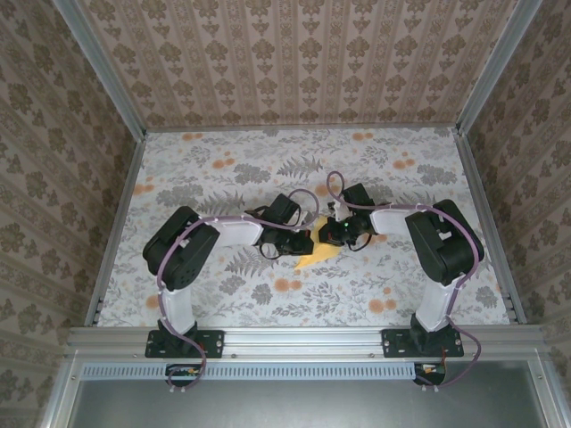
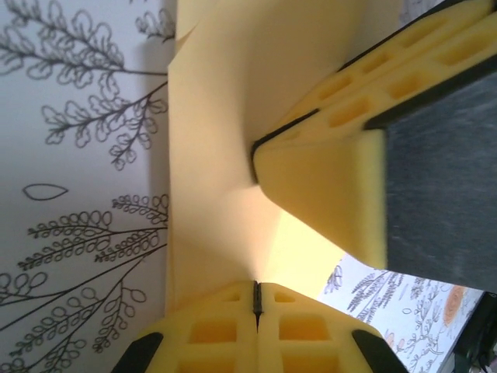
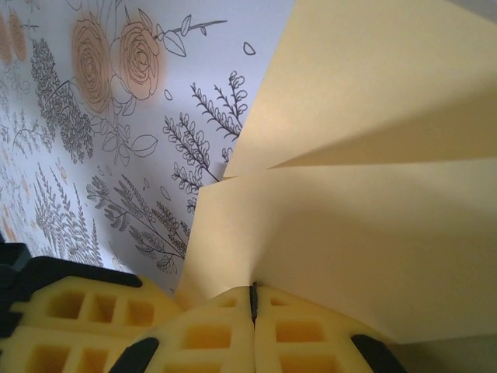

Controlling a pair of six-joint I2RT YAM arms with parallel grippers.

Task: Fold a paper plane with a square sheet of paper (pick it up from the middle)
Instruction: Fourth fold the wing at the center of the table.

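Bench: the floral-print bench (image 1: 223, 178) is walled on three sides; both arms are folded inward so that their wrists meet near its centre.
Arms: the left arm (image 1: 183, 250) is brought in from 9 o'clock and the right arm (image 1: 446, 245) from 3 o'clock, so the work is kept between them.
Sheet place: the square sheet of paper (image 1: 319, 256) is found at the bench centre, a little toward 6 o'clock, between the two wrists.
Left pincer: the left pincer (image 2: 256, 294) is closed completely, its yellow pads pressed together on an edge of the sheet.
Right pincer: the right pincer (image 3: 252, 295) is likewise fully closed, with the paper nipped at the seam of its pads.
Reason for hold: the paper is gripped from both sides, judged to be so that a fold can be set or pulled flat while it is steadied.
Sheet look: plain yellow-orange and unprinted; it is already partly folded and no longer square in outline.
Layers: in the right wrist view two overlapping flaps are seen, meeting at a sharp straight edge.
Point: a small corner is seen projecting toward 7 o'clock in the top view.
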